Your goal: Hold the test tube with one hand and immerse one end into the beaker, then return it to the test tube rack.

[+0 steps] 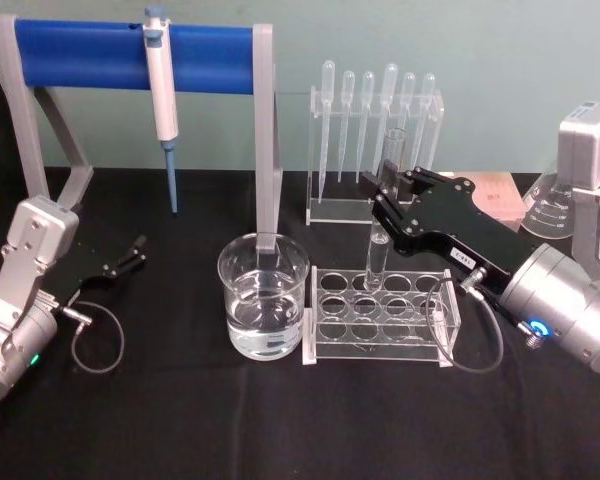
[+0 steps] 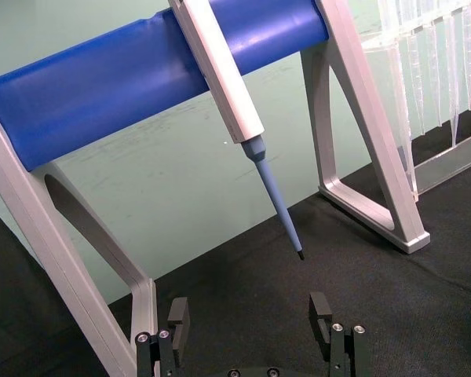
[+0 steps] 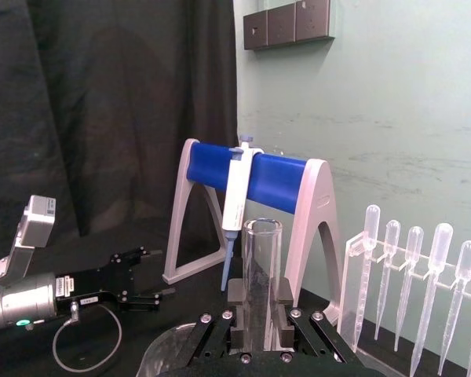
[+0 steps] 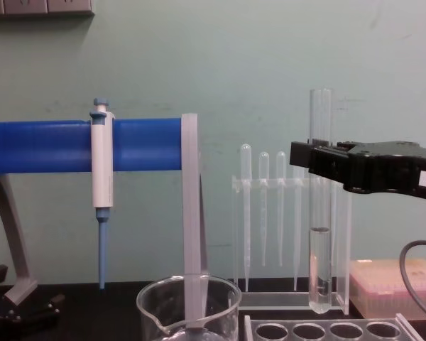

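Black tabletop [image 1: 180,420], round-bottomed glass test tube [image 4: 320,241]

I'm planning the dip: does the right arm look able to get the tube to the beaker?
Probably yes: the right tool holds the tube upright, seemingly just above the rack, and the open beaker stands beside the rack, nothing between.

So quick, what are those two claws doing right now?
Left gripper: open, holding nothing.
Right gripper: closed on the test tube.
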`<state>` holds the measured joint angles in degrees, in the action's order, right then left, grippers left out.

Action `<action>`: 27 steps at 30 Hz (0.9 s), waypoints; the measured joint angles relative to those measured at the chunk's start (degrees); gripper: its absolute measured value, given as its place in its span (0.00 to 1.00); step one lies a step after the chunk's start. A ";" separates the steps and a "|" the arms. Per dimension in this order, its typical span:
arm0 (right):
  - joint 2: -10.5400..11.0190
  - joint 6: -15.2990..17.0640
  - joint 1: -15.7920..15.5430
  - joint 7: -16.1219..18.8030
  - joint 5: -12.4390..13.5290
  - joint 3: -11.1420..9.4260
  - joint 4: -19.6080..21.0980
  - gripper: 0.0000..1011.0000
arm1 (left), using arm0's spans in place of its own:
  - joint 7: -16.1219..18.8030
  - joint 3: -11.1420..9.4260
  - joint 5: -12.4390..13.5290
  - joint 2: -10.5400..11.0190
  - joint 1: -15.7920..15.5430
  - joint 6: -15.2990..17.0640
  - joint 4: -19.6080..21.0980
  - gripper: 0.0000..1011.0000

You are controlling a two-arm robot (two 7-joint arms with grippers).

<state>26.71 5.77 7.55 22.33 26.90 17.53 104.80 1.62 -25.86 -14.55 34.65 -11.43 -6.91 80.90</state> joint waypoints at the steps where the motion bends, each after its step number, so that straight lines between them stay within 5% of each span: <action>1: 0.00 0.00 0.00 0.00 0.00 0.00 0.00 0.22 | 0.00 0.00 0.00 0.00 0.00 0.00 0.00 0.99; 27: -0.08 -0.20 -0.08 0.08 -0.01 -0.07 -0.04 0.22 | 0.00 0.00 0.00 0.00 0.00 0.00 0.00 0.99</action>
<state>26.63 5.57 7.47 22.41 26.89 17.46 104.75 1.62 -25.86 -14.55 34.65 -11.43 -6.91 80.90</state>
